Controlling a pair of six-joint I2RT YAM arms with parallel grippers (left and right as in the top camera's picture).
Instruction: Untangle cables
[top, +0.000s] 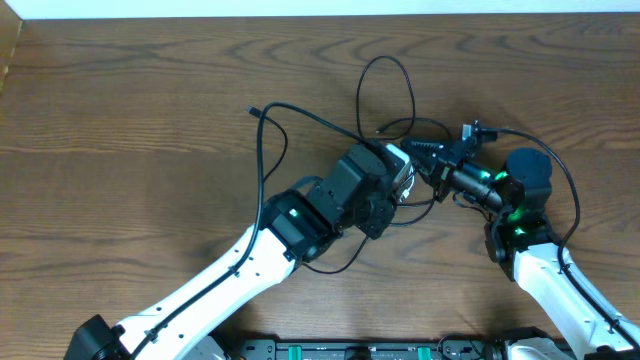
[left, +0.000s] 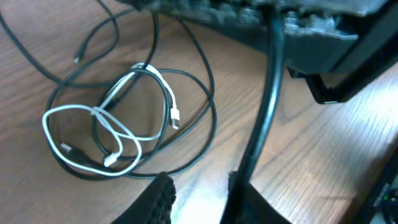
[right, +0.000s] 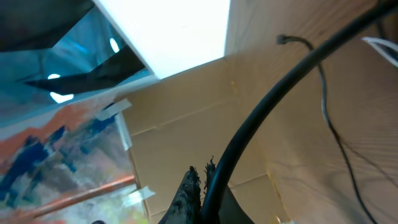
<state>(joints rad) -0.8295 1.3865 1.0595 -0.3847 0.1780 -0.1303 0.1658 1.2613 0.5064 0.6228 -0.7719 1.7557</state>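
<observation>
With the right pincer (right: 200, 180) clamped on the black cable (left: 213, 109) and the left pincer (left: 198, 193) narrowly open around the same raised strand, pulling apart could cinch its loops around the white cable (left: 168, 96), which lies tangled with it on the tabletop (left: 323, 162).

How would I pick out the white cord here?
On the brown wooden table, look just ahead of the left gripper. A thin white cord lies there in loops, the only pale strand among the loops of a thin black cord.
</observation>
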